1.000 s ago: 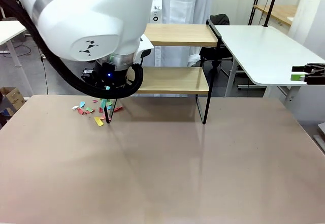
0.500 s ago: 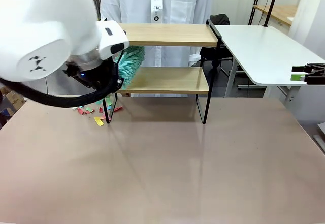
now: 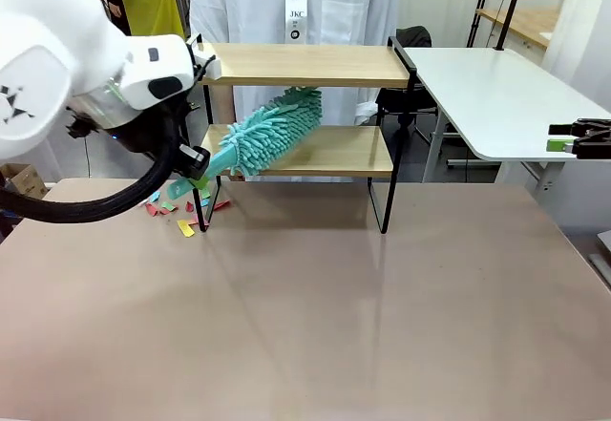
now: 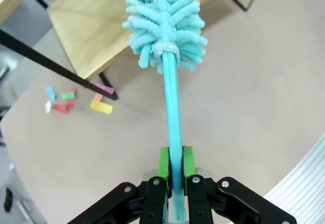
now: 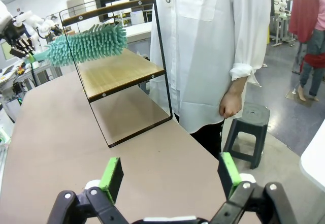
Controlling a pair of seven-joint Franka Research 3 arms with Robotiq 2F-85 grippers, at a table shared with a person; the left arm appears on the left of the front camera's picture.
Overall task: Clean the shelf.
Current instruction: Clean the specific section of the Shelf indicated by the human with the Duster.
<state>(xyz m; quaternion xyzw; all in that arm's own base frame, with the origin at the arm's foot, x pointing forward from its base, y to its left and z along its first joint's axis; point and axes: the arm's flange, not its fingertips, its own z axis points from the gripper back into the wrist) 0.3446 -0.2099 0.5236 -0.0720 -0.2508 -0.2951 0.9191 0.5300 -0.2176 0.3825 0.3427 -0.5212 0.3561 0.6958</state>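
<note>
- Since the earlier frame, our left arm has swung back toward the picture's left, uncovering the shelf (image 3: 305,106) and the teal duster (image 3: 272,135) that we carry.
- We see the left tool (image 4: 172,170) clamped tight on the duster's thin handle, green pads (image 4: 163,163) pressed against both sides of it.
- From the front, the duster's fluffy head lies between the two wooden boards, over the lower board's left part; whether it touches the wood we cannot tell.
- We find the shelf standing at the far middle of the counter (image 3: 305,316), with a person in a white coat (image 3: 286,1) just behind it.
- Coloured paper scraps (image 3: 181,213) lie on the counter beside the shelf's left front leg.
- Our right tool (image 5: 170,176) hangs well apart from the shelf with its jaws spread wide, gripping nothing.
</note>
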